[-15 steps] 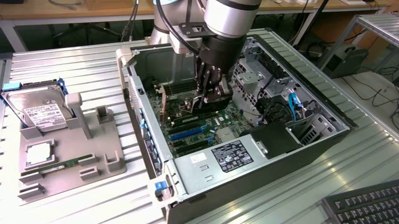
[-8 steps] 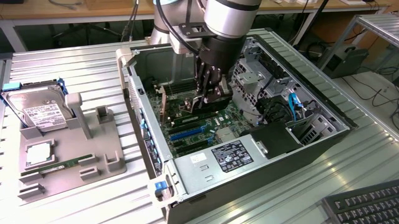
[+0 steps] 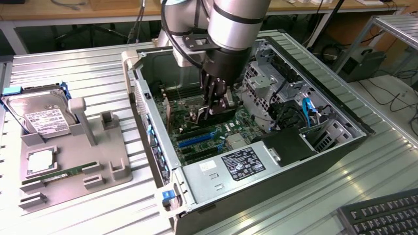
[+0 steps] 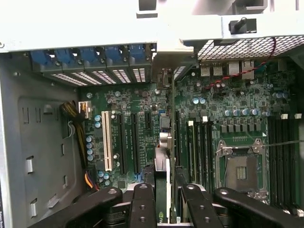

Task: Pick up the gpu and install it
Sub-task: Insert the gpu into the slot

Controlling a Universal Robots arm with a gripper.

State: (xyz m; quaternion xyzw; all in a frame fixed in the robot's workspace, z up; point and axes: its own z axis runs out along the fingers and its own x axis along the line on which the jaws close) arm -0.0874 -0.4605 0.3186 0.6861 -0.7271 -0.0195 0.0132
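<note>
Insertion stage: hand [image 3: 212, 110] clenched on gpu [image 4: 162, 187], card held edge-on inside open case [image 3: 139, 90], close over motherboard [image 4: 142, 97] slots; seated or not, cannot tell. Seating likely calls for edge square to slot, straight press.

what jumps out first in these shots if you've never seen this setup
The silver arm reaches into the open computer case, its pincer shut on the gpu, edge-on above the motherboard. On the exterior view's left, a grey tray holds a hard drive.
</note>
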